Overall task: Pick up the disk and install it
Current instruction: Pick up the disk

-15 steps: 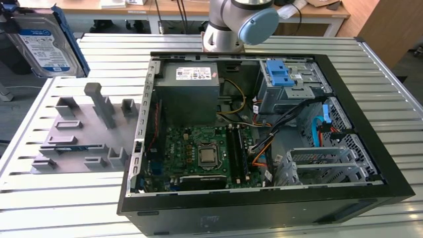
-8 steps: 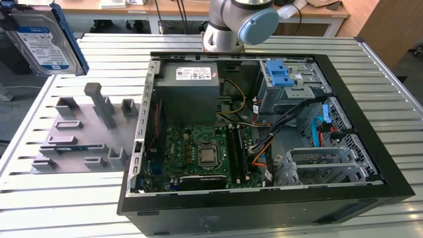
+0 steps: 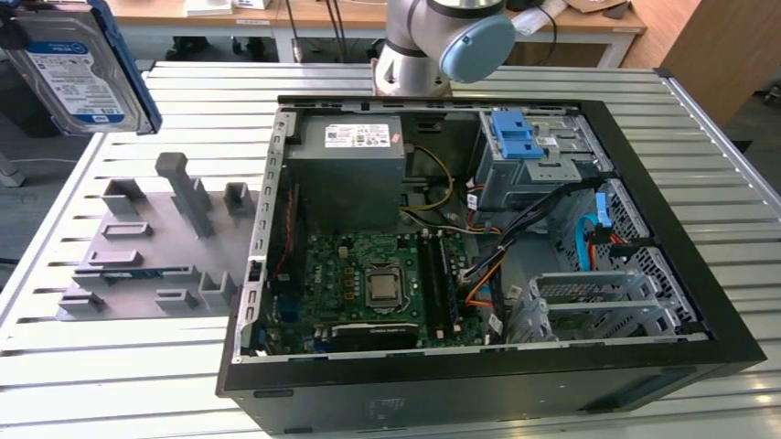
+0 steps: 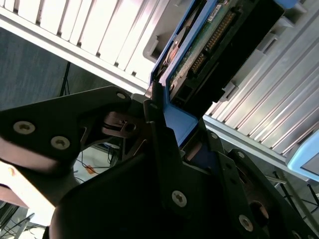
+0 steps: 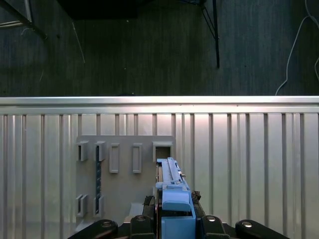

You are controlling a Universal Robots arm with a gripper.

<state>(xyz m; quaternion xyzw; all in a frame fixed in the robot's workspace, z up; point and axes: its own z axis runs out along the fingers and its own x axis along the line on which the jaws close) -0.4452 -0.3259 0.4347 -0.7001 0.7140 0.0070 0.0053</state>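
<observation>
Disk (image 3: 80, 64): lifted clear of the surface (image 3: 110, 366) at the exterior view's left, label side facing that camera and blue bracket around its edges. In the first wrist view it stands edge-on (image 5: 172, 196) above the grey fixture, near the surface's long edge.
Pincer (image 4: 179, 134): closed on the disk. In the second wrist view its dark fingers (image 4: 162, 149) press the blue bracket from both sides, with the disk's circuit-board face (image 4: 209, 35) pointing away from them.
Grey fixture (image 3: 146, 247): lies flat on the surface, just beside the computer case on the exterior view's left, its upright posts and slots bare but for a thin memory stick held in one pair of slots.
Computer case (image 3: 488, 375): lies open on its side in the middle of the surface.
Power supply (image 3: 354, 174): grey box in the case's far corner, above the motherboard (image 3: 366, 283).
Arm (image 3: 440, 37): its base stands at the surface's far edge, behind the case.
Blue latch piece (image 3: 522, 137): sits on the metal drive bay at the case's far side, towards the exterior view's right.
Drive cage (image 3: 598, 302): silver perforated metal in the case's near corner, at the exterior view's right.
</observation>
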